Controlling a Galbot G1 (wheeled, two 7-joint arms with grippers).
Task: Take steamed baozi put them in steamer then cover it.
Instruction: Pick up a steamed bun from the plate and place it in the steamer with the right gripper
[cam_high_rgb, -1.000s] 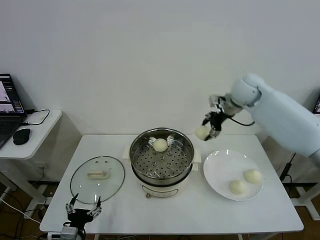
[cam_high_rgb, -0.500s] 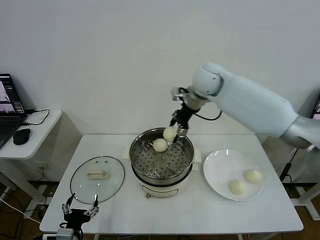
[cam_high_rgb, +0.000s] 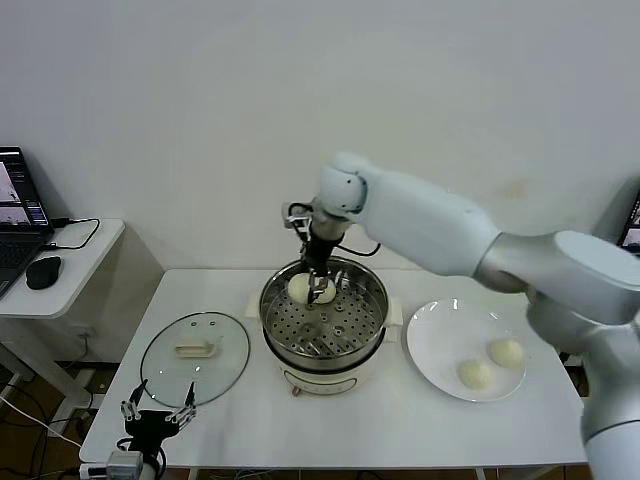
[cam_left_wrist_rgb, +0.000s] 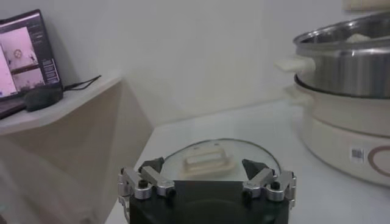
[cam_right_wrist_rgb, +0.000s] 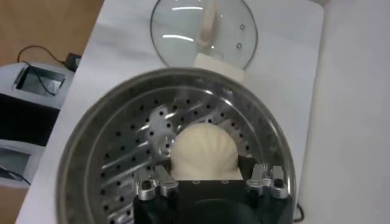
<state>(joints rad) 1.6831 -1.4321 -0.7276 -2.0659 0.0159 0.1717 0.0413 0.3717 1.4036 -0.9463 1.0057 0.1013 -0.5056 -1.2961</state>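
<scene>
White wall backs a white table (cam_high_rgb: 250, 420) carrying the steamer (cam_high_rgb: 323, 325) near its middle. Over the steamer's far rim, the right claw (cam_high_rgb: 310, 290) grips one steamed baozi (cam_right_wrist_rgb: 203, 152) between its fingers, holding it above the perforated tray; another bun (cam_high_rgb: 324, 291) lies on the tray just beside it. Two more buns (cam_high_rgb: 474, 374) (cam_high_rgb: 507, 352) rest on a white plate (cam_high_rgb: 435, 345) toward the table's right edge. The cover (cam_high_rgb: 195, 358) lies flat toward the left edge, handle up. At the near left corner, the left claw (cam_high_rgb: 157, 419) hovers idle with its fingers spread wide, holding nothing. A laptop (cam_high_rgb: 18, 225) and mouse (cam_high_rgb: 43, 272) sit on a side desk (cam_high_rgb: 70, 280).
</scene>
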